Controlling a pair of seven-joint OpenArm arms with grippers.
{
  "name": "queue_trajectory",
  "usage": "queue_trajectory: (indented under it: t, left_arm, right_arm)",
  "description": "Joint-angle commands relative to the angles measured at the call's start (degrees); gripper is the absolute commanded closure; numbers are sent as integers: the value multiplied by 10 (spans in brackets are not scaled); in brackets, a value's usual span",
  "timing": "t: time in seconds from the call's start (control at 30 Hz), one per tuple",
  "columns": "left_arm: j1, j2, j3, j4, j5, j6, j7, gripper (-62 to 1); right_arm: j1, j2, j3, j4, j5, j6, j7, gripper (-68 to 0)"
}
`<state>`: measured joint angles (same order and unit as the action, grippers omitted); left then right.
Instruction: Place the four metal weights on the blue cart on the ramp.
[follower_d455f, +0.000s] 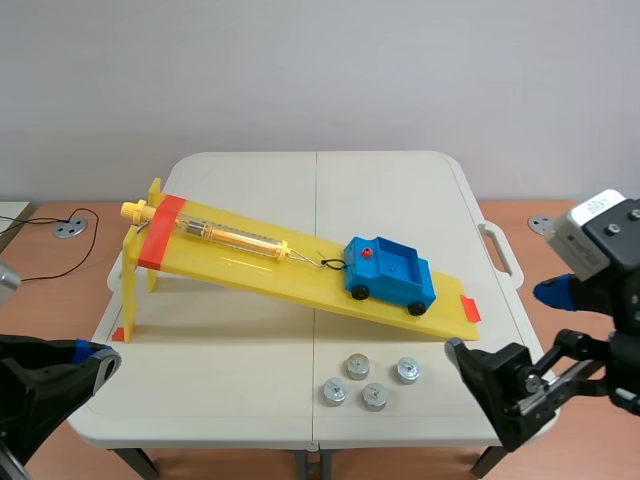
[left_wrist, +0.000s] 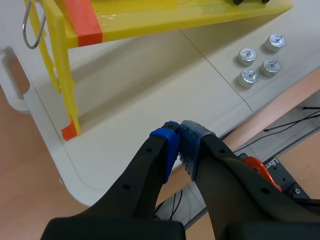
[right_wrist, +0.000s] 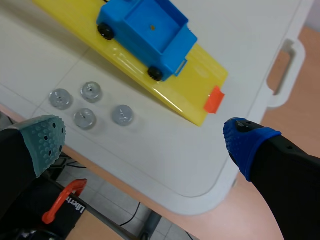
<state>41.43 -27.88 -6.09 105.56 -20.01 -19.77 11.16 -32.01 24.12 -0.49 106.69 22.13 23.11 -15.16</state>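
Note:
The blue cart (follower_d455f: 390, 272) sits low on the yellow ramp (follower_d455f: 250, 268), its tray empty (right_wrist: 150, 32). Several metal weights (follower_d455f: 366, 381) lie in a cluster on the white table in front of the ramp's low end, also in the left wrist view (left_wrist: 249, 76) and the right wrist view (right_wrist: 84, 118). My left gripper (follower_d455f: 95, 355) hangs shut and empty off the table's front left corner (left_wrist: 179, 145). At the front right, beside the weights, my right gripper (follower_d455f: 505, 320) is open and empty (right_wrist: 145, 136), above the table's edge.
A yellow spring scale (follower_d455f: 230, 237) lies on the ramp, tied to the cart by a dark cord. The ramp's high end stands on yellow legs (left_wrist: 70, 100) at the left. A table handle (follower_d455f: 500, 250) sticks out at the right. A red clamp (right_wrist: 62, 202) hangs below the table.

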Motion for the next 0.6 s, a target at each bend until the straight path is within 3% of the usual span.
queue_trajectory:
  t: [0.0,0.17,0.23,0.4,0.47,0.57]
  left_arm:
    - [12,19,-9,45,-42,-14,-53,-27]
    - [12,46,-9,45,-41,-14,-53,-27]
    - [5,55,-9,44,-26,-14,-52,-27]
    - [-15,75,-9,40,-12,-14,-50,-27]
    - [-16,81,-9,40,-12,-14,-50,-27]
    - [-16,82,-9,40,-12,-14,-50,-27]
  right_arm:
    - [37,-4,-9,1,9,-12,61,-656]
    - [68,-25,-40,-24,-6,-10,60,-555]
    - [80,-33,-51,-31,-16,-9,56,-523]
    - [100,-49,-84,-45,-13,-7,54,-497]
    - [103,-55,-97,-49,-10,-8,54,-456]
    - [108,-65,-113,-52,-33,-8,45,-425]
